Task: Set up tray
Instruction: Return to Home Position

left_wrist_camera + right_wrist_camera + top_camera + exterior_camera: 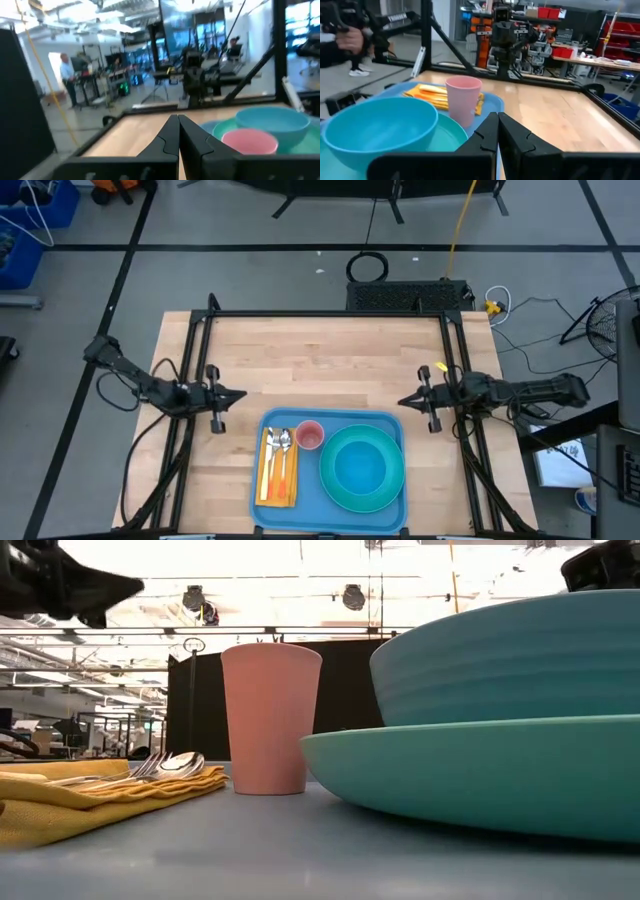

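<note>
The tray [345,420] sits at six o'clock on the table [320,360], fully set I judge: napkin [278,480] with cutlery [280,445] at nine, cup [309,436], bowl [360,465] on plate [330,485] at three; my left gripper [243,396] and right gripper [400,401], both clenched empty, hang clear; only parking is left.

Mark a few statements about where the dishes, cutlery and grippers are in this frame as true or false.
1. The pink cup stands upright on the tray, between the yellow napkin and the turquoise plate. True.
2. The bowl sits on the bare table beside the plate. False: it rests on the plate, on the tray.
3. The cutlery stands inside the pink cup. False: it lies flat on the yellow napkin.
4. The left gripper and the right gripper are both shut and hold nothing. True.
5. The left gripper hangs over the tray. False: it is over the table, off the tray's edge.
</note>
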You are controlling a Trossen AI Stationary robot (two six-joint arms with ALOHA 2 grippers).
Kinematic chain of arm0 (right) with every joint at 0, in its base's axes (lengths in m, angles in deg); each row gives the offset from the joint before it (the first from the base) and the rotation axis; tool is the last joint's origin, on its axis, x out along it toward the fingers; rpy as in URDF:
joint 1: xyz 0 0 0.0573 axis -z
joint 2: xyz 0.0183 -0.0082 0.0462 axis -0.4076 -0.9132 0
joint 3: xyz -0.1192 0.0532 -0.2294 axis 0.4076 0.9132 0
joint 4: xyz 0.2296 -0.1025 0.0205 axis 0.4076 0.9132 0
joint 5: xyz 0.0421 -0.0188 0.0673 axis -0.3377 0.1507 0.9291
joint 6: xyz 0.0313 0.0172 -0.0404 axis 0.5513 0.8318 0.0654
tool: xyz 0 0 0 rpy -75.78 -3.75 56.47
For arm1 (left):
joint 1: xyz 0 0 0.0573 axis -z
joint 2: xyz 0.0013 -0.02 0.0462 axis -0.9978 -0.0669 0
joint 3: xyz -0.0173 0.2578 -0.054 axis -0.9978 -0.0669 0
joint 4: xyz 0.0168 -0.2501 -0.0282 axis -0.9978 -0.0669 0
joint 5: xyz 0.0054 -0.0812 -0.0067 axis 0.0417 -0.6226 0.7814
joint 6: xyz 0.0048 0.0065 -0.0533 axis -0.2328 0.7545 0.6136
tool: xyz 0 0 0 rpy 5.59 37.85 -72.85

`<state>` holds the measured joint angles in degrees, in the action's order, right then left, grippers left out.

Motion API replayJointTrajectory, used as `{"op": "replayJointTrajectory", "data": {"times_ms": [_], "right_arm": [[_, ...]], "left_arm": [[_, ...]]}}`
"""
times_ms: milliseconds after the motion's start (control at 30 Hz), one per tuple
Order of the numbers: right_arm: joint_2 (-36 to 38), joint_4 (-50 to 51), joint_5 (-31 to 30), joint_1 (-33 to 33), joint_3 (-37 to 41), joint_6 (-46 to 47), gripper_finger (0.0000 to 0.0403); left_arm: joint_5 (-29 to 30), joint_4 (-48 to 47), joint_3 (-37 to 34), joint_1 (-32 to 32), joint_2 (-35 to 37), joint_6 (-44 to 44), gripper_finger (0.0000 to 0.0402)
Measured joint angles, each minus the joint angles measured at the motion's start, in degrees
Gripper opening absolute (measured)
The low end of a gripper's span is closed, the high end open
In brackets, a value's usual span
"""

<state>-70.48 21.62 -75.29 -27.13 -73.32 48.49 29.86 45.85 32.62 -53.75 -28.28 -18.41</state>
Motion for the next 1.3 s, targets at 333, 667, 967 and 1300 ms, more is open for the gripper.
{"op": "replayJointTrajectory", "data": {"times_ms": [333,667,967,1300], "right_arm": [[1.08,0.14,1.48,-1.13,0.07,-4.61,0.0],[4.94,2.73,1.36,1.49,0.11,-2.63,0.0],[9.92,8.98,-1.1,1.4,-0.59,-1.24,0.0],[10.01,6.95,0.03,0.18,2.43,-1.02,0.0]], "left_arm": [[-5.04,-3.46,0.0,-9.57,1.22,-7.58,0.0],[-26.78,-23.1,0.69,-26.83,15.18,2.74,0.0],[-28.33,-38.39,9.12,-26.52,16.19,5.71,0.0],[-27.06,-32.23,2.86,-25.58,16.2,5.88,0.0]]}}
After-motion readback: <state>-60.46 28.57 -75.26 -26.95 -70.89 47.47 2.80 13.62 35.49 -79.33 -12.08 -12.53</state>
